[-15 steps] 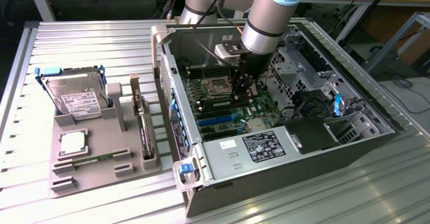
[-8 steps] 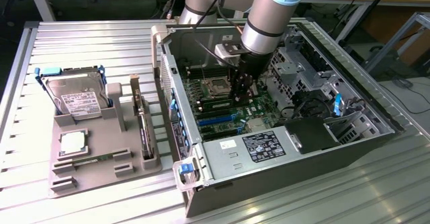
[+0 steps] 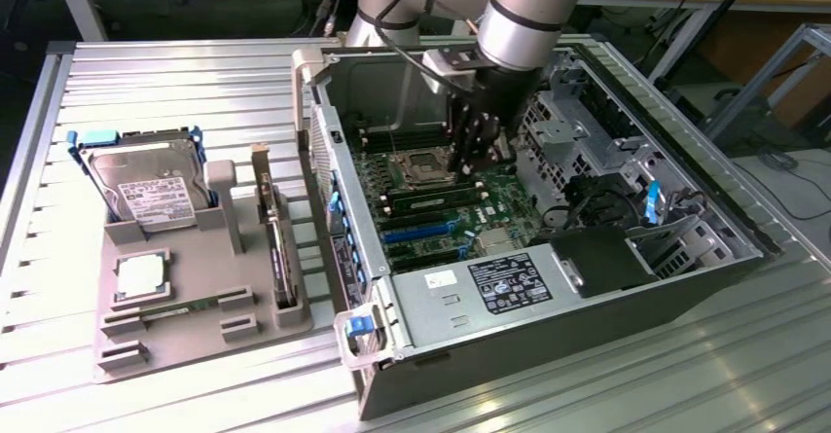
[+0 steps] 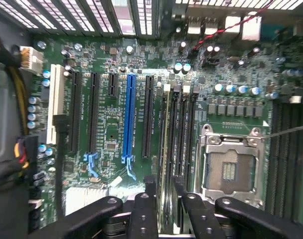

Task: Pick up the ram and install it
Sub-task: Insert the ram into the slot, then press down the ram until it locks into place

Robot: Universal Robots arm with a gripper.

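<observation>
Ram [image 4: 166,149] sits slotted in the motherboard [image 4: 111,134], between the parted fingers [image 4: 149,199].

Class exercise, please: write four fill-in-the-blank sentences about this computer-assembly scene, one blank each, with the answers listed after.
1. The gripper hangs inside the open computer ___.
2. The ram sits in a slot beside the processor ___.
3. One long motherboard slot is coloured ___.
4. The hard drive stands upright in the gray ___ on the exterior view's left.

Missing words: case; socket; blue; tray.
</observation>
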